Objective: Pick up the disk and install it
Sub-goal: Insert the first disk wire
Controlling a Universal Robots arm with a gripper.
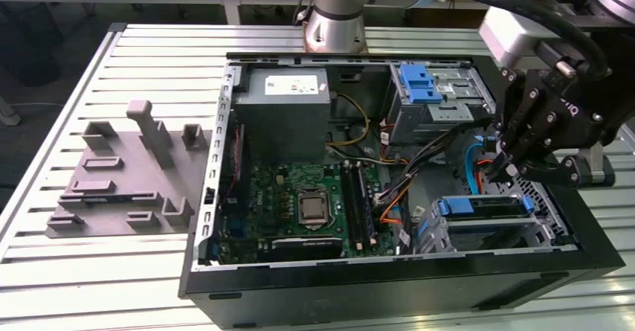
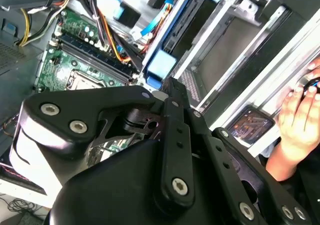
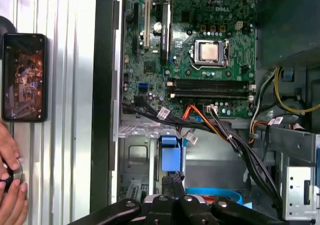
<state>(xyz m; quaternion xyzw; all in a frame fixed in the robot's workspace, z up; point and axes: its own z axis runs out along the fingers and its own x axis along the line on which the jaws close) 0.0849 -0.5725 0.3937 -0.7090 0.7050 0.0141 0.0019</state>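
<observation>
The flat silver-grey disk in its blue plastic carrier frame (image 1: 484,206) sits in the lower metal drive cage (image 1: 540,230) of the open black computer case (image 1: 397,290), on the exterior view's right. It looks to be already in its slot. The black tool (image 1: 496,171) hangs just above it, fingers drawn together with nothing visible between them. In the first wrist view the fingertips point at the carrier's blue end.

The step in hand appears to be seating the disk. To do it well, any push should go squarely on the blue frame and straight along the cage rails (a skewed push would likely jam the carrier).

Orange and blue cables (image 1: 474,160) loop close beside the tool and could snag. The green motherboard (image 1: 297,204) lies near the cage. The large grey metal box with a white sticker (image 1: 288,111) and the upper cage with its blue ribbed latch (image 1: 424,84) are well apart. On the slatted metal worktop (image 1: 149,56) lie a grey moulded fixture (image 1: 124,175) and a dark phone (image 3: 24,77), with a person's hand (image 3: 11,197) beside it.
</observation>
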